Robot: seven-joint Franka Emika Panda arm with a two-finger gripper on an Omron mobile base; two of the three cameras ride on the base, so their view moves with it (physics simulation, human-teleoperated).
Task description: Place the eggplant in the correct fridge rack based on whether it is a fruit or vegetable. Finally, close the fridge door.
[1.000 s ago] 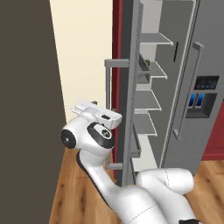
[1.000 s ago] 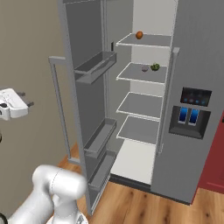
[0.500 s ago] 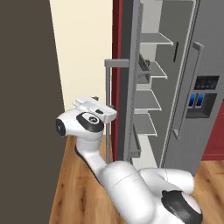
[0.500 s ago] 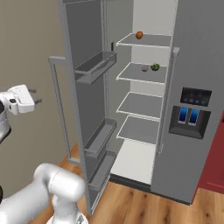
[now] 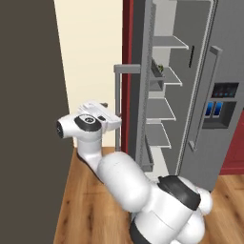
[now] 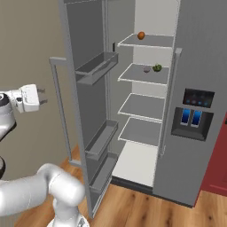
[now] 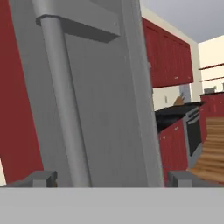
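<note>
Across the wood floor point(image 6: 146, 208), at the fridge: fridge door point(image 6: 84, 102) swung wide, bar handle point(image 7: 65, 109) filling the hand view from 12 to 6 o'clock. Likely heavy yet stiff and free on its hinges; best pushed on the flat outer face beside that bar. Fridge rack point(image 6: 148, 76), second from top, already carrying the eggplant point(image 6: 146, 69), just at 9 o'clock of a round green vegetable point(image 6: 157, 68); orange fruit point(image 6: 141, 35) one shelf up. Hand point(image 7: 111, 177) spread wide, empty, fingertips point(image 7: 41, 177) either side of the view, close to the door's outside.
</note>
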